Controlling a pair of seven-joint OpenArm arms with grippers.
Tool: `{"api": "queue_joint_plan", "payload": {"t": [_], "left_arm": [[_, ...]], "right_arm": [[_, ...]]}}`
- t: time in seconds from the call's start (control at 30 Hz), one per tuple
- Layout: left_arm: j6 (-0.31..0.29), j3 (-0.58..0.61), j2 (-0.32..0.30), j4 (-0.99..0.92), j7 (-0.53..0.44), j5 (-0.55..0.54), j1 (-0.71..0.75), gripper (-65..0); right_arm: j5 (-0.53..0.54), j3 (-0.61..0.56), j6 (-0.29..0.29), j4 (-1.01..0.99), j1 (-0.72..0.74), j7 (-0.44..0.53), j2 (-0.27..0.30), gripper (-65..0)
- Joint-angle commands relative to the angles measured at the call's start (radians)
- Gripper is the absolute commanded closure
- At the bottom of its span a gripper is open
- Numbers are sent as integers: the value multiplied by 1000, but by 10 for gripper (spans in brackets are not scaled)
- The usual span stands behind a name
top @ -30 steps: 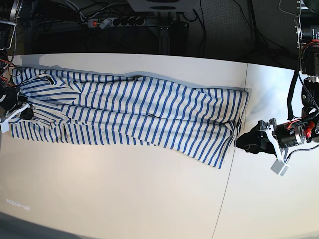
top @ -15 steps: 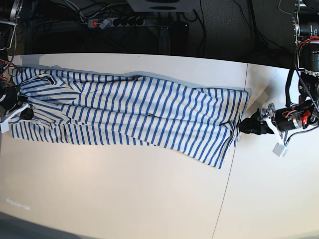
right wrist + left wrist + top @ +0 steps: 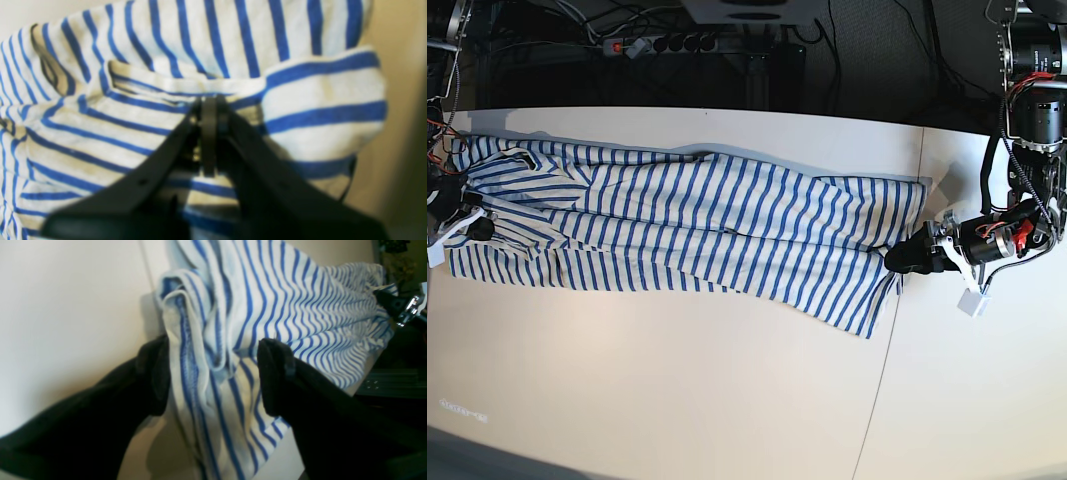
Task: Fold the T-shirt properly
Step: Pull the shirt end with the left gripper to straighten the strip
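The T-shirt (image 3: 707,220), white with blue stripes, lies as a long narrow band across the table. At its right end my left gripper (image 3: 905,259) stands open. In the left wrist view its black fingers (image 3: 156,373) are spread on either side of the bunched hem of the T-shirt (image 3: 200,350), and the gripper's midpoint (image 3: 213,373) lies over that cloth. At the band's left end my right gripper (image 3: 472,226) is shut on the shirt. The right wrist view shows that gripper (image 3: 208,103) pinching a fold of striped T-shirt cloth (image 3: 317,100).
The white table (image 3: 677,390) has a seam (image 3: 882,370) running front to back near the shirt's right end. A power strip (image 3: 657,44) and cables lie behind the far edge. The left arm's body (image 3: 1027,120) rises at the right edge.
My left gripper has moved left from beside the shirt until its fingers straddle the hem, and its jaws have spread wider. The right gripper and the shirt have stayed still.
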Motion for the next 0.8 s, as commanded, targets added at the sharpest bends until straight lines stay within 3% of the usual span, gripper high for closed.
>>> {"api": "queue_joint_plan", "payload": {"t": [0.0,0.47,0.77], "left_arm": [[3,-1,-8,7,20,16,-10,-428],[3,-1,46,7,15,60,-11,-414],[3,-1,48,7,-97,126,-11,-74]], "right_arm": [[-34,1,65,-4,-2,-57,17,0],[-25,1,65,-4,-2,-57,16,0],[-11,1,65,-3,-1,-57,17,0]]}}
